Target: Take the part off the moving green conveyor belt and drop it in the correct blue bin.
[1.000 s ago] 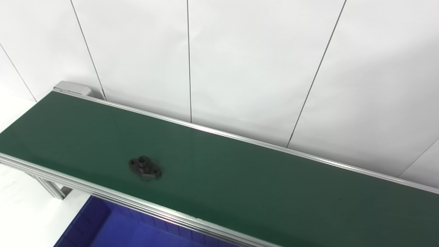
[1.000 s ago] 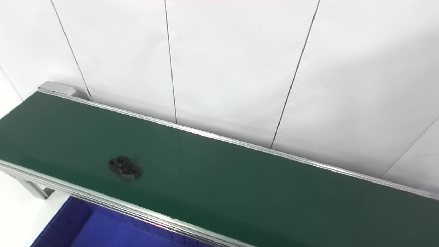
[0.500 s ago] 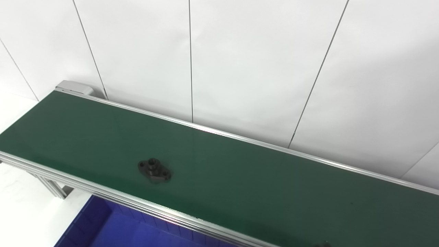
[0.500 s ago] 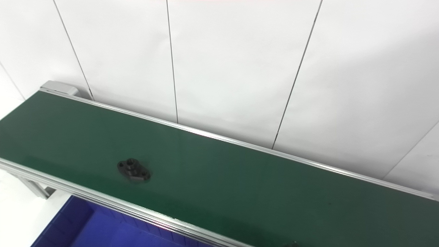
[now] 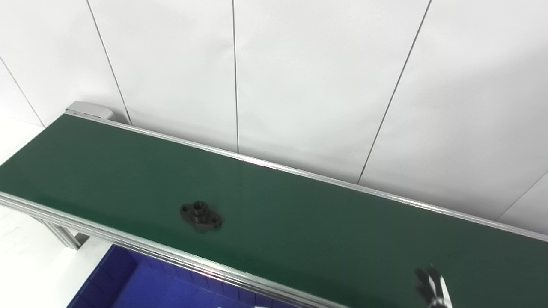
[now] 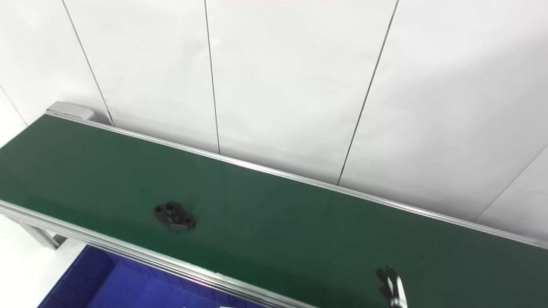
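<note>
A small black part [image 5: 201,216], an oval flange with a raised hub and holes, lies on the green conveyor belt [image 5: 299,222] near its front rail, left of the middle. Only the blurred fingertips of my right hand [image 5: 432,287] show, rising over the belt's front edge at the bottom right, far to the right of the part. Whether that hand is open or shut cannot be made out. My left hand just shows at the bottom edge. A blue bin [image 5: 141,282] sits below the belt's front rail at the bottom left.
White wall panels [image 5: 299,85] stand right behind the belt's far aluminium rail [image 5: 299,173]. The belt's end cap [image 5: 90,110] is at the far left. A frame leg [image 5: 64,235] stands under the left end, over a white floor.
The black part has ridden to the right along the belt. My right hand's fingertips have come up into view at the bottom right.
</note>
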Tool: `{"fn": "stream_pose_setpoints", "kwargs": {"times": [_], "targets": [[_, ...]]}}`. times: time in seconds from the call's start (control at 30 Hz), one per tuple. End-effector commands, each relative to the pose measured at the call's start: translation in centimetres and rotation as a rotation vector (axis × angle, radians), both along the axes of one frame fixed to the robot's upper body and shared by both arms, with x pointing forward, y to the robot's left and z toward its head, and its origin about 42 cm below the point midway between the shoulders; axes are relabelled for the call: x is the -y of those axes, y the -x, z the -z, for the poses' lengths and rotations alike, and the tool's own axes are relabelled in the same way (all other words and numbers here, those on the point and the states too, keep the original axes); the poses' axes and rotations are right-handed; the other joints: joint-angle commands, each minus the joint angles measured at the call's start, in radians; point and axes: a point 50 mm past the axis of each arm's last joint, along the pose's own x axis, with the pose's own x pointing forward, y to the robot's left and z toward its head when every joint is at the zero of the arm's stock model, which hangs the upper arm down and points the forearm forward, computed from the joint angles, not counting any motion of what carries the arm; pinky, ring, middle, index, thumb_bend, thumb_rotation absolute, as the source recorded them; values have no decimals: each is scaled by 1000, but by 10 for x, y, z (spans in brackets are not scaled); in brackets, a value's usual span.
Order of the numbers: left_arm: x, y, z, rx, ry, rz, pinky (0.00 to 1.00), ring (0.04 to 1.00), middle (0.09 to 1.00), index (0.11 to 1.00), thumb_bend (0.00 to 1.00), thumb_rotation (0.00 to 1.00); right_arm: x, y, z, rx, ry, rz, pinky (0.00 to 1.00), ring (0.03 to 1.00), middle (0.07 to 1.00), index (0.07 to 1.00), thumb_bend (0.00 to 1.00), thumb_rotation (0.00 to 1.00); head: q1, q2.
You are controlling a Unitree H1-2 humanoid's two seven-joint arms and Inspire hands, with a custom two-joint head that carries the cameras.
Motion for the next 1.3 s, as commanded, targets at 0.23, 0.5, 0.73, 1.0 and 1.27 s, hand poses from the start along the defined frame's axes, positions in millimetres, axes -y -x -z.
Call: {"fn": "stream_pose_setpoints", "kwargs": {"times": [0.23,0.5,0.73,1.0,1.27], "targets": [[-17,-1,-15,45,18,-5,728,817,842,831,806,501,-17,-33,-33,119,55,-33,751,787,816,870,815,510,-176,108],[-31,-2,-24,45,11,-11,798,861,876,879,792,503,-44,-63,-58,81,181,-48,737,798,825,869,803,454,-320,179],[-34,-2,-32,48,24,-11,849,887,899,910,728,552,-70,-92,-77,30,277,-69,663,759,810,853,831,396,-385,245],[-27,-1,-36,40,56,-4,853,894,909,914,695,578,-81,-114,-92,-27,433,-105,630,721,779,843,833,437,-329,277],[-24,-1,-30,23,50,-3,836,883,904,906,697,569,-100,-140,-94,-65,521,-162,635,747,796,846,862,442,-303,231]]}}
